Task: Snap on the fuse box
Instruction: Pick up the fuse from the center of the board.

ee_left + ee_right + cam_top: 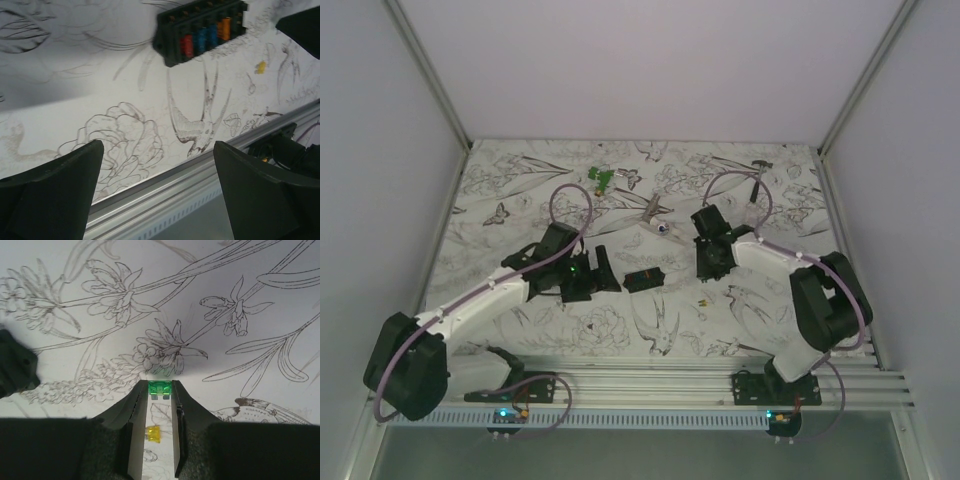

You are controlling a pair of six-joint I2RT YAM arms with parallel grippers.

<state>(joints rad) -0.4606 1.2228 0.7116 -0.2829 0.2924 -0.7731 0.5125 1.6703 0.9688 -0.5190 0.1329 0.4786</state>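
Observation:
The fuse box is a small black box lying on the patterned table between the two arms. In the left wrist view the fuse box shows red, blue and orange fuses in its slots. My left gripper is open and empty just left of the box; in its wrist view the left gripper has its fingers wide apart. My right gripper is to the right of the box, above the table. In its wrist view the right gripper is shut on a small green fuse.
A yellow fuse lies on the table under the right gripper and also shows in the left wrist view. A green clip-like piece and a grey metal tool lie at the back. The aluminium rail runs along the near edge.

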